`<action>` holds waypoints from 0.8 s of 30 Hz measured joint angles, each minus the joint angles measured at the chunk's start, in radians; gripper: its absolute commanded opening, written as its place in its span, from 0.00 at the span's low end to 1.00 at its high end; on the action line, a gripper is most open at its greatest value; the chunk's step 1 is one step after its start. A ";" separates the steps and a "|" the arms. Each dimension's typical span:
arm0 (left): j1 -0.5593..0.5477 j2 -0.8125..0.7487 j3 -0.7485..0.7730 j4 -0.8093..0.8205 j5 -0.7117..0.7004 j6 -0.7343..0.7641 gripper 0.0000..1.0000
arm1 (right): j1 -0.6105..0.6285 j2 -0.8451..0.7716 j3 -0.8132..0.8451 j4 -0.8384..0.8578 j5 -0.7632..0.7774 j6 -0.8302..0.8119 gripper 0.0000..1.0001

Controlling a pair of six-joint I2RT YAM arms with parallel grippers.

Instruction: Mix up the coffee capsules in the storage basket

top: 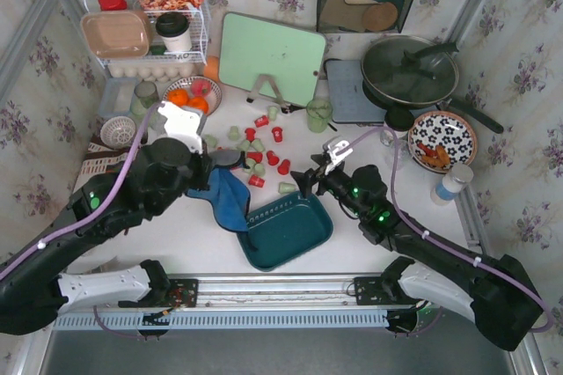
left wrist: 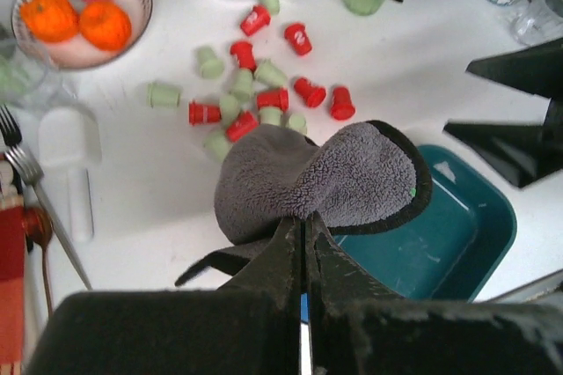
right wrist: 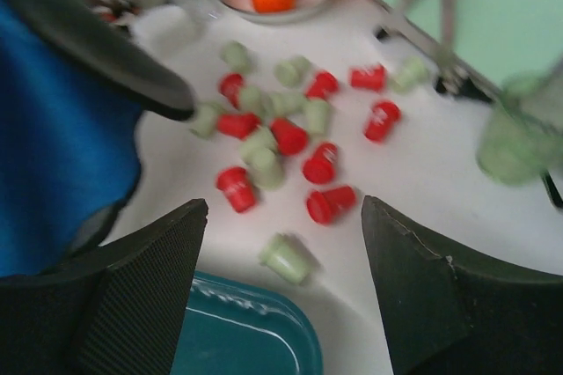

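Red and pale green coffee capsules (top: 259, 150) (left wrist: 255, 98) (right wrist: 290, 137) lie scattered on the white table, beyond the storage basket. The dark teal storage basket (top: 286, 230) (left wrist: 440, 234) (right wrist: 237, 331) sits near the front edge, its inside bare. My left gripper (top: 211, 181) (left wrist: 303, 221) is shut on a cloth (top: 230, 202) (left wrist: 317, 172), grey on one side and blue on the other, which hangs over the basket's left end. My right gripper (top: 308, 180) (right wrist: 283, 206) stands open and empty over the basket's far rim. One pale green capsule (right wrist: 286, 258) lies just ahead between its fingers.
A bowl of oranges (top: 189, 93) and a green glass cup (top: 318, 113) flank the capsules. Behind them stand a green cutting board (top: 271, 58), a white wire rack (top: 145, 32), a lidded pan (top: 409, 71) and a patterned plate (top: 442, 139). A fork (left wrist: 35, 190) lies at the left.
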 measured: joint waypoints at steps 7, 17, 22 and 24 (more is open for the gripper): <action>0.000 0.119 0.116 0.062 0.028 0.099 0.00 | 0.058 -0.044 0.002 0.164 -0.195 -0.107 0.82; 0.000 0.194 0.178 0.138 0.126 0.137 0.00 | 0.120 0.098 0.084 0.426 -0.378 -0.218 0.85; 0.000 0.206 0.183 0.158 0.156 0.140 0.00 | 0.158 0.197 0.146 0.452 -0.401 -0.243 0.85; 0.000 0.208 0.183 0.164 0.172 0.143 0.00 | 0.175 0.226 0.157 0.452 -0.404 -0.249 0.84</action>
